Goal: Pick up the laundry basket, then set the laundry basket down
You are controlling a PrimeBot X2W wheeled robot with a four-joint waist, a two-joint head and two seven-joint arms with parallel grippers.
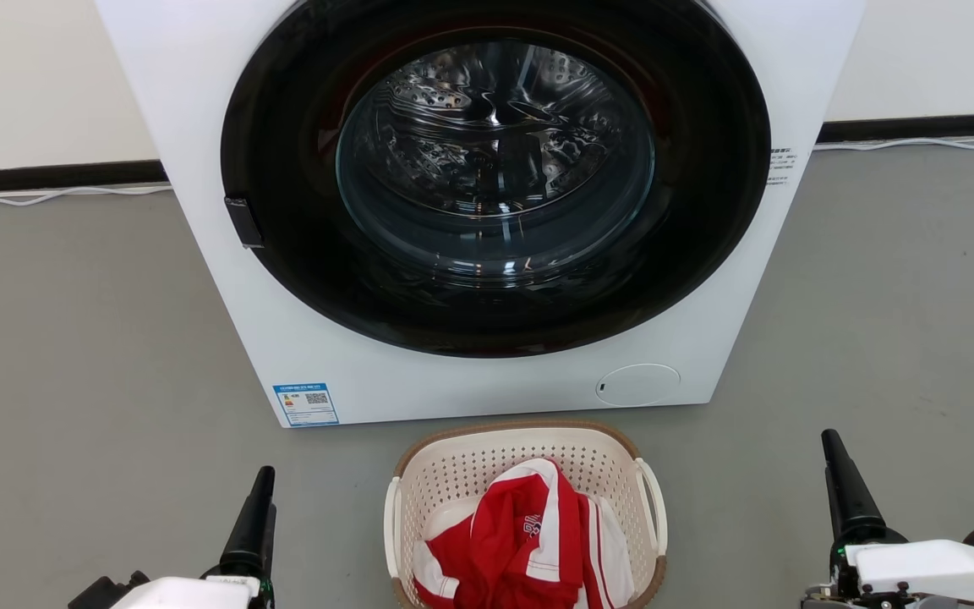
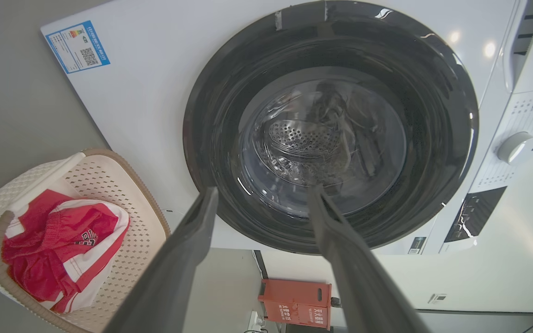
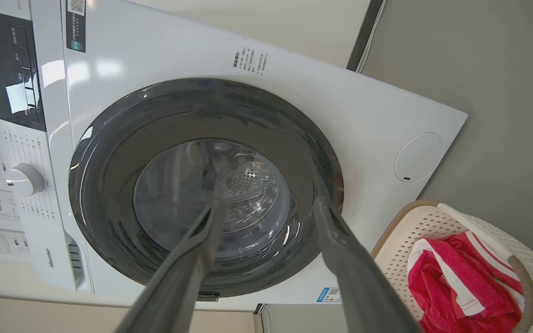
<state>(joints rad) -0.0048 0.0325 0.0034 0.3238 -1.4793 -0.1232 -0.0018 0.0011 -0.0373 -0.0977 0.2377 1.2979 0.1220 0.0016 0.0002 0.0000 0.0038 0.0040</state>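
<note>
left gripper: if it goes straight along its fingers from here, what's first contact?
Likely the washing machine door: in the left wrist view the open left gripper aims at its lower part. The laundry basket sits off to one side. Depth is unclear.

The cream perforated laundry basket (image 1: 463,479), brown-rimmed with a white loop handle on each side, stands upright on the floor (image 1: 73,381) between the left gripper (image 2: 263,192) and right gripper (image 3: 267,206), touching neither, holding a crumpled red-and-white garment (image 1: 521,541).
</note>
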